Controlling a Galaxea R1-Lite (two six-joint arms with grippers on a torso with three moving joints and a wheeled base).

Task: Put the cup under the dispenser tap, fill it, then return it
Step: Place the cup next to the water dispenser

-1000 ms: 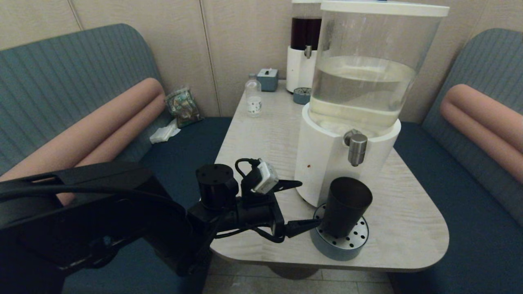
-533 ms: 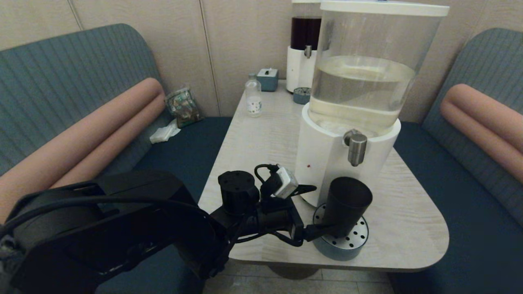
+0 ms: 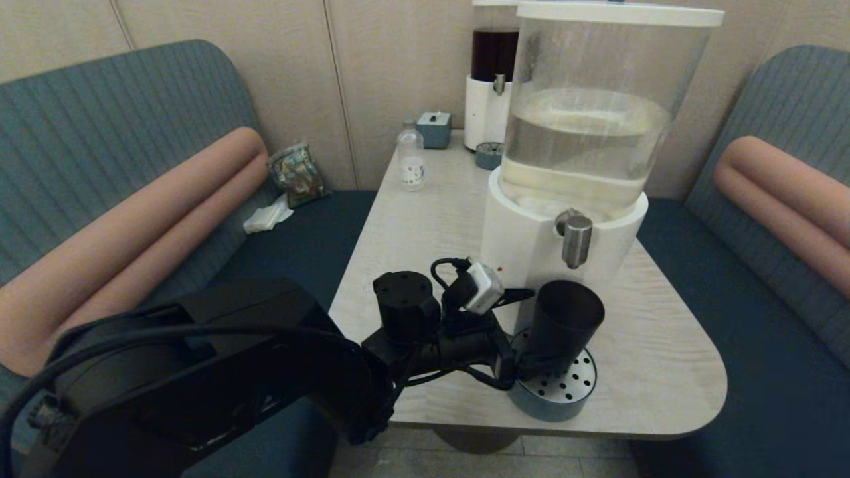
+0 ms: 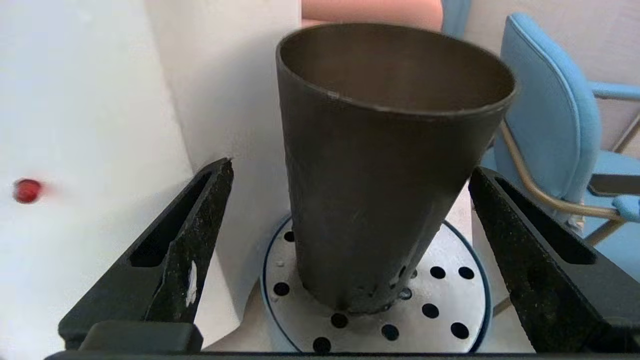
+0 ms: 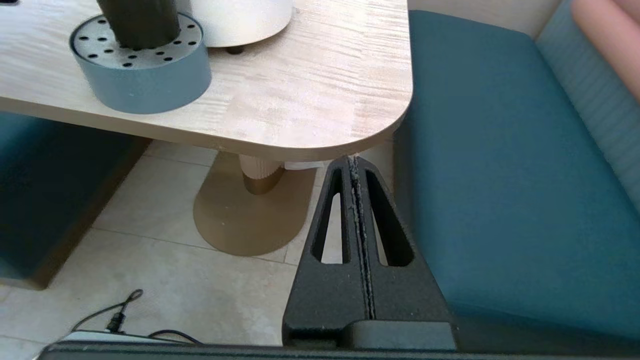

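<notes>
Small dark brown-black tapered plastic cup (image 3: 563, 320), handleless, wider at the rim than at the foot, upright on a round blue-grey drip tray with a perforated white top (image 3: 564, 398). Matte outside with faint scuffs; inside dull brown, no liquid to be seen from the left wrist view (image 4: 380, 170). Foot planted on the dotted plate, toward its back half, just in front of the white round base of the large dispenser (image 3: 524, 245). Short brushed-steel cylindrical tap (image 3: 576, 239) directly above and a little behind the cup's rim, apart from it. Clear tank above, roughly half full of pale liquid.

Left gripper (image 3: 521, 332) reaching in level from the cup's left, black fingers (image 4: 170, 270) spread wide on either side of the cup, gaps visible on both sides, nothing clamped. Cup between the fingertips, standing free.

Right gripper (image 5: 356, 175) parked low beside the light wood-grain table (image 5: 310, 95), over the floor and the teal bench seat, fingers pressed together on nothing.

Farther back on the table: small clear bottle with a white label (image 3: 411, 159), small blue-grey box (image 3: 435, 128), second smaller dispenser with dark red liquid (image 3: 493, 73), its own little drip tray (image 3: 489, 155) in front.
</notes>
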